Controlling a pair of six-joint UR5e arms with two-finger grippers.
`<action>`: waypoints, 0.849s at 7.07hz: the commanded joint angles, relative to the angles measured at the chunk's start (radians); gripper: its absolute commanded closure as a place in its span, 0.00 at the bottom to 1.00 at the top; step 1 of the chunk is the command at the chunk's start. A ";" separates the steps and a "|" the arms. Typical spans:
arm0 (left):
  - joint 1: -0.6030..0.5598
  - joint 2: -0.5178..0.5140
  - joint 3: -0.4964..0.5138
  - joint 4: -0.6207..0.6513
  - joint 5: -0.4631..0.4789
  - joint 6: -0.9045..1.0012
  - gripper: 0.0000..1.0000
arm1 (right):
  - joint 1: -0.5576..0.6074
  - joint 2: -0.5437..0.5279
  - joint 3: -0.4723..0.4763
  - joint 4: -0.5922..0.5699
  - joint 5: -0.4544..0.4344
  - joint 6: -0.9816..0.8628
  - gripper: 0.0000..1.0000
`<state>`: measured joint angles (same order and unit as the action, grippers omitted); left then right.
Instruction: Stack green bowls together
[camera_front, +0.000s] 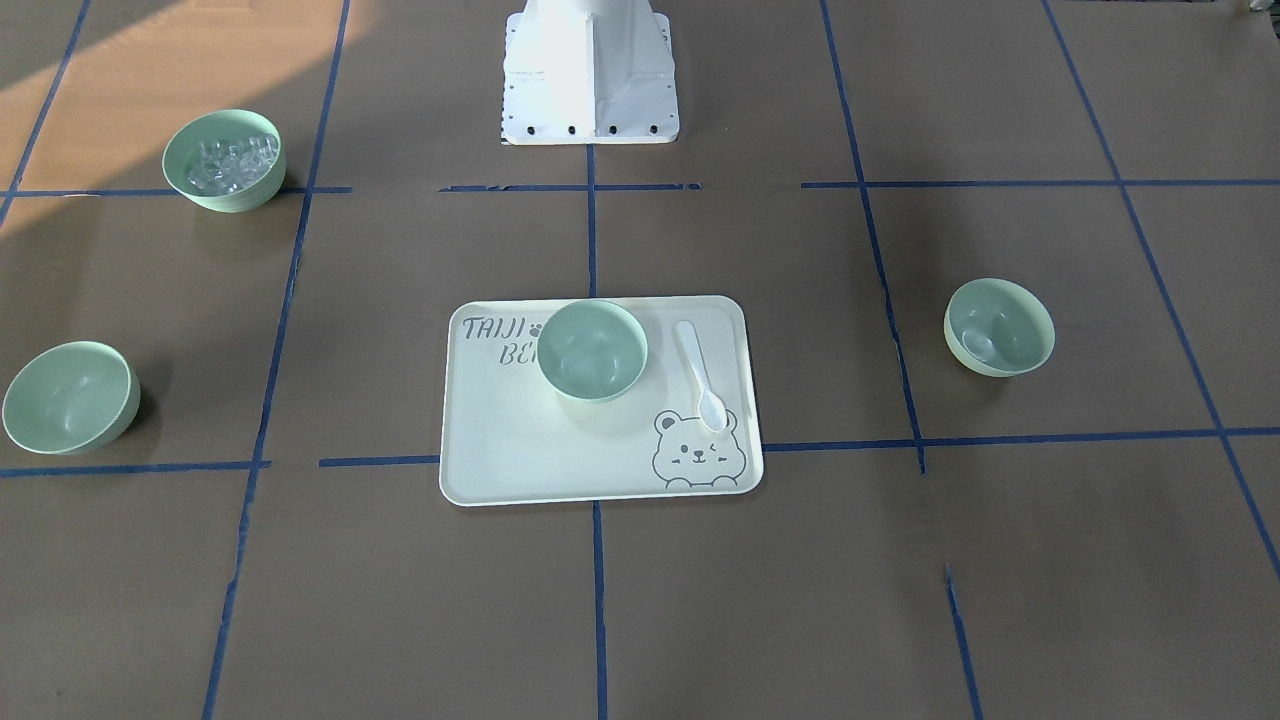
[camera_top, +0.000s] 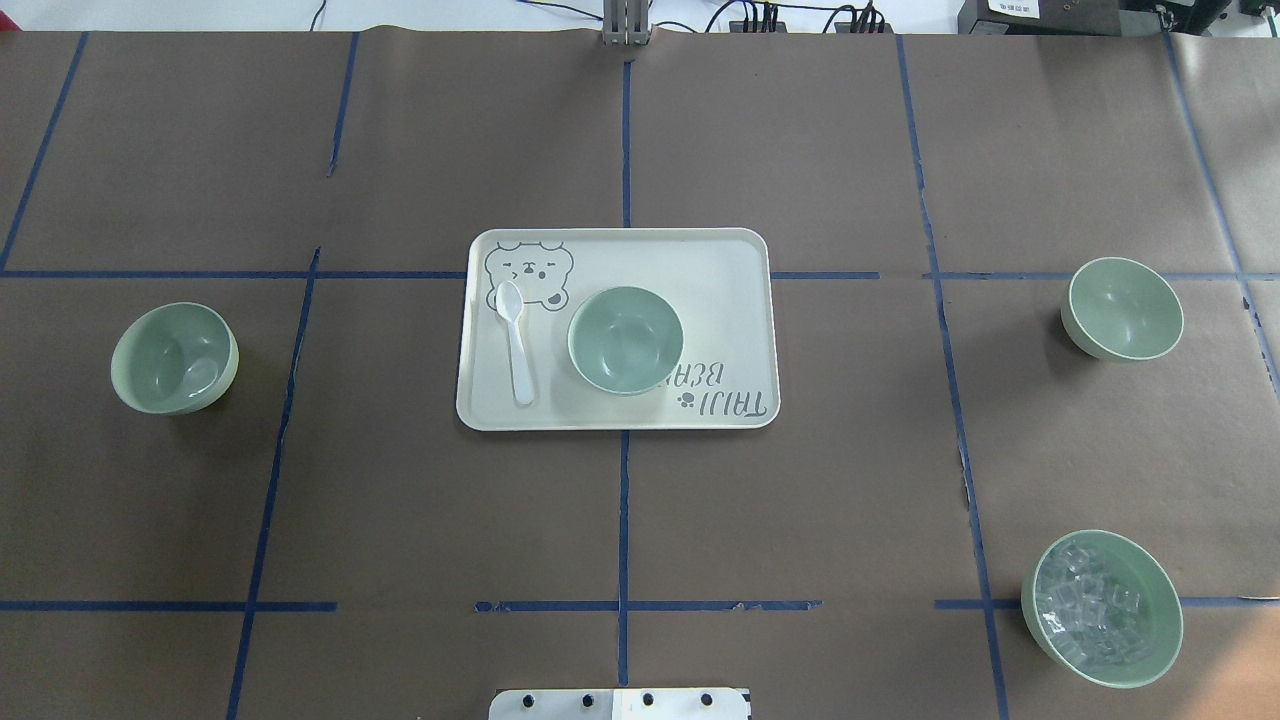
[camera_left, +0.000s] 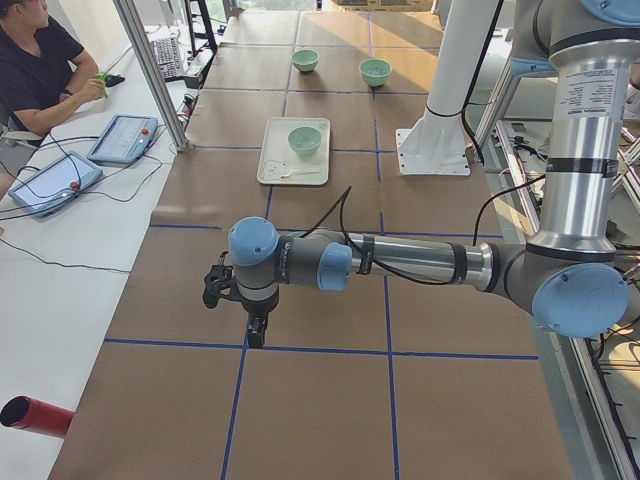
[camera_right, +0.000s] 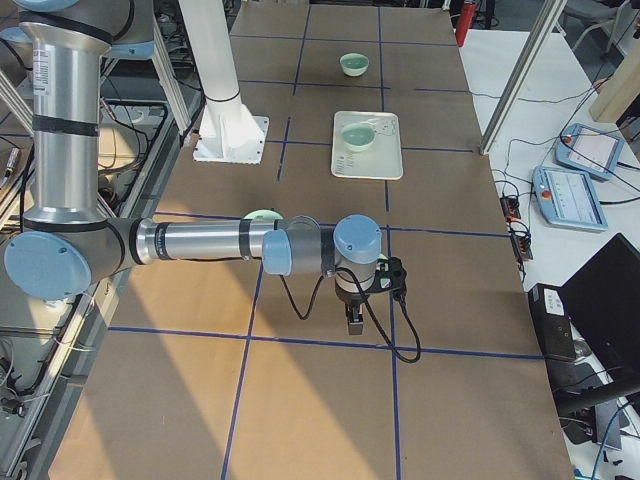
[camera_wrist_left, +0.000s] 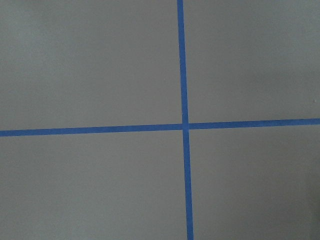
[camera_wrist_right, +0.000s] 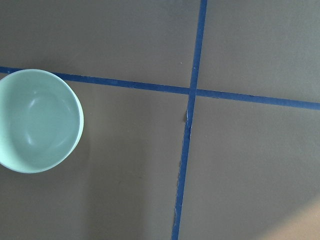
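The right bowl (camera_wrist_right: 39, 120), middle bowl (camera_top: 625, 340) and left bowl (camera_top: 175, 358) are plain mint-green, upright, empty and unstacked. The right bowl sits below the right gripper (camera_right: 354, 322), off to one side of its jaws. The other two lie well apart from them.

**Edges, Arms and Distance Keep Details Back**

In the right wrist view a green bowl (camera_wrist_right: 37, 120) runs off the left edge and loses part of its rim. Seen from the right end of the counter (camera_right: 450, 400), only a sliver of a pale bowl (camera_right: 262, 214) clears the near arm (camera_right: 200, 242); which bowl it is cannot be told. The left pincer (camera_left: 256, 338) and right pincer (camera_right: 354, 328) show only in the end views, too small to judge their jaws. On the tray (camera_front: 500, 470), the centre bowl (camera_front: 592, 350) covers part of the lettering (camera_front: 495, 328). The robot base (camera_front: 590, 80) is cut by the top edge.
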<state>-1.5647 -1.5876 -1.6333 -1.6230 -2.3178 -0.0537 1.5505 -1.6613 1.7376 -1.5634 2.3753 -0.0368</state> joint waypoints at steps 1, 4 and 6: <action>0.000 0.000 -0.003 0.002 0.000 -0.002 0.00 | 0.002 -0.003 0.014 -0.003 0.018 0.000 0.00; 0.082 -0.015 -0.006 -0.068 0.001 -0.009 0.00 | 0.000 -0.002 0.039 0.009 0.015 0.000 0.00; 0.237 -0.015 -0.002 -0.286 0.001 -0.198 0.00 | 0.000 0.000 0.057 0.003 0.016 0.000 0.00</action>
<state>-1.4290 -1.6020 -1.6351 -1.7955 -2.3171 -0.1157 1.5511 -1.6630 1.7871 -1.5566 2.3915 -0.0367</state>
